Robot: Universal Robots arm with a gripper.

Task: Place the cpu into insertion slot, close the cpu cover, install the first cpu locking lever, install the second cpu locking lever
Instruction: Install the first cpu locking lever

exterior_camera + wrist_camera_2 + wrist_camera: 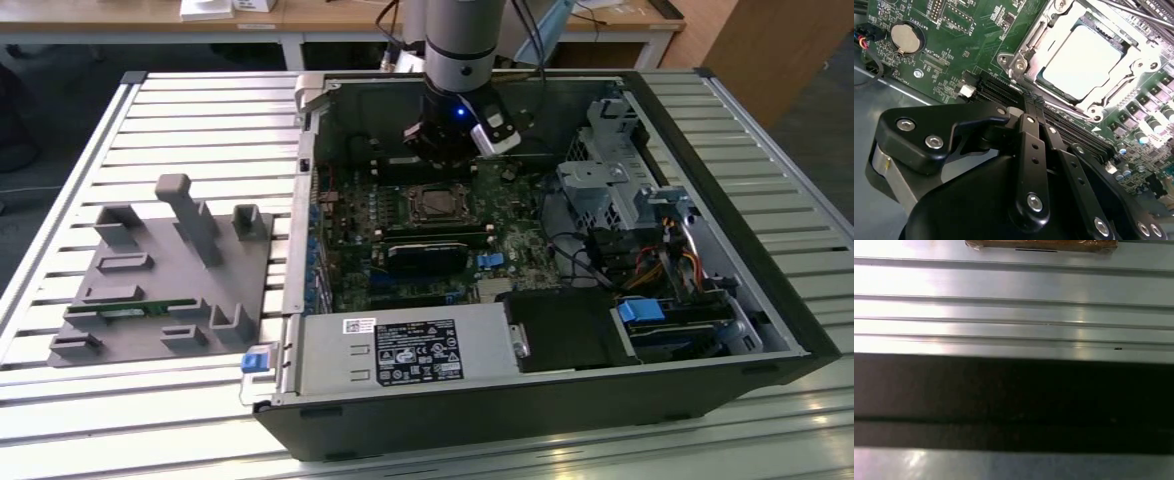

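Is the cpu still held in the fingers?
No: in the second wrist view the cpu sits in the insertion slot with the cpu cover framing it.

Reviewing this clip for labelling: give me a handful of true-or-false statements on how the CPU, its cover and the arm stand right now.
1. The cpu sits in the insertion slot. True.
2. The cpu cover is lifted upright, clear of the chip. False: in the second wrist view it lies flat around the chip, whose silvery top shows through its window.
3. The gripper carries the chip. False: the chip lies in the socket, apart from the gripper.
4. The gripper hangs inside the open computer case, above the green motherboard. True.
5. The grey fixture block stands inside the case. False: it rests on the slatted table, at the exterior view's left of the case.
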